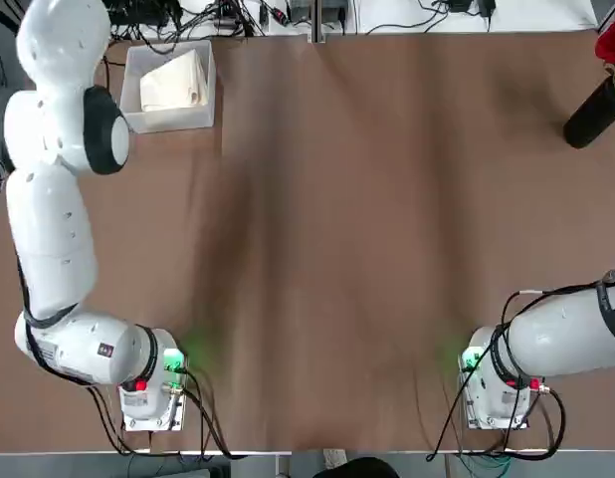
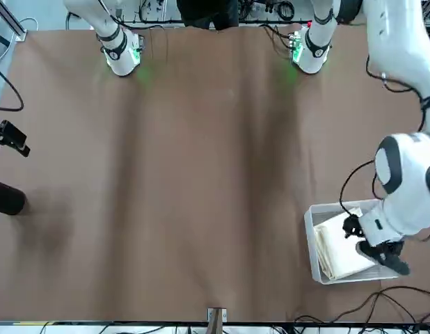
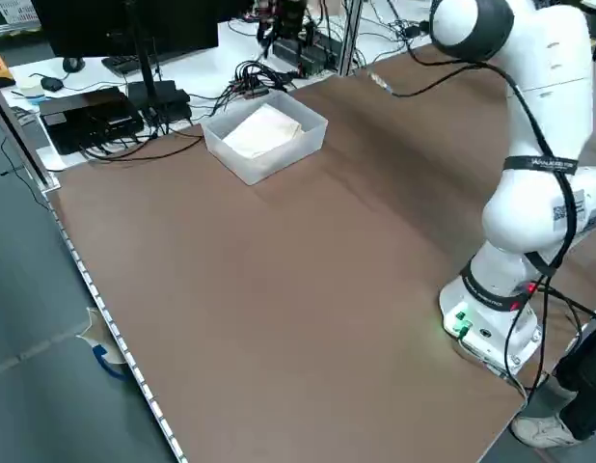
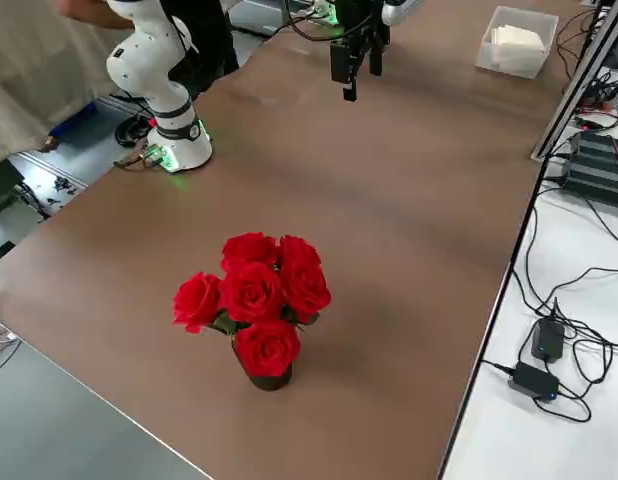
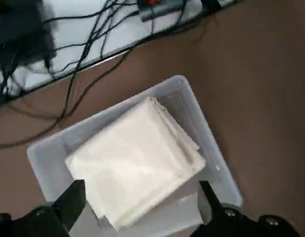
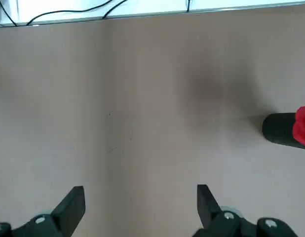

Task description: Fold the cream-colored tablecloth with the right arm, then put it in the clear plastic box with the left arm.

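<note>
The cream-colored tablecloth (image 5: 137,158) is lying folded inside the clear plastic box (image 1: 134,118), which is sitting at the far left corner of the tabletop (image 1: 387,239), close to the far edge where cables are trailing. The left end effector (image 5: 141,197) is hovering directly above the box with its fingers (image 5: 72,201) spread wide on either side of the cloth, gripping nothing and clear of the fabric. The right end effector (image 6: 140,203) is hanging over bare tabletop nearer the right side, its fingers likewise standing wide apart and empty. A dark vase of red roses (image 4: 254,300) is standing near the far right corner.
</note>
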`<action>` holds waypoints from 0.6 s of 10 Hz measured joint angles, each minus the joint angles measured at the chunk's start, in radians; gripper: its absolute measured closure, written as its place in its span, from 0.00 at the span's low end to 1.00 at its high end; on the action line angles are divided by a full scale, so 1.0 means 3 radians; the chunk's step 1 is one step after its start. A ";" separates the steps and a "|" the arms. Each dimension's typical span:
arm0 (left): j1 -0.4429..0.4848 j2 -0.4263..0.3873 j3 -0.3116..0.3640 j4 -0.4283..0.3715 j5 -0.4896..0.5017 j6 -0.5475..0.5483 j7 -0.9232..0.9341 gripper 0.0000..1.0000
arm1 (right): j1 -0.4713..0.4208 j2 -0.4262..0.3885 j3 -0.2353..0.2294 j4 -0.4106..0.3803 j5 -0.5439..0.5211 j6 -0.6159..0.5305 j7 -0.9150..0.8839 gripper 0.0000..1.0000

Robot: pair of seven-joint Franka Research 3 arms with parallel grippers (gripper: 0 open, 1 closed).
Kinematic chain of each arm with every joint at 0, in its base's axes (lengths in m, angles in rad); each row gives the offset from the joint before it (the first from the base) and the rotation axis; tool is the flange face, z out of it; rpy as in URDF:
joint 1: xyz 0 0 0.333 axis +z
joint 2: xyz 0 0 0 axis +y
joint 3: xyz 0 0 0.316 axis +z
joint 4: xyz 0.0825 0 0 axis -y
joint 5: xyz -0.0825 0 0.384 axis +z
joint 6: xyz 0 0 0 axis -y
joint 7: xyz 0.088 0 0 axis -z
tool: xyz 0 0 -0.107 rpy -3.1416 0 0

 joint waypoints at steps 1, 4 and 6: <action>0.0011 -0.0160 -0.0020 -0.0003 0.0000 -0.0236 -0.0424 0.00 | 0.0000 0.0000 0.0000 0.0000 0.0000 0.0000 -0.0001 0.00; 0.0111 -0.0662 -0.0151 -0.0087 0.0000 -0.1034 -0.0812 0.00 | 0.0045 0.0000 0.0003 -0.0001 0.0000 -0.0001 -0.0163 0.00; 0.0352 -0.1076 -0.0426 -0.0435 0.0001 -0.1158 -0.0882 0.00 | 0.0123 -0.0011 0.0009 0.0006 0.0000 -0.0002 -0.0197 0.00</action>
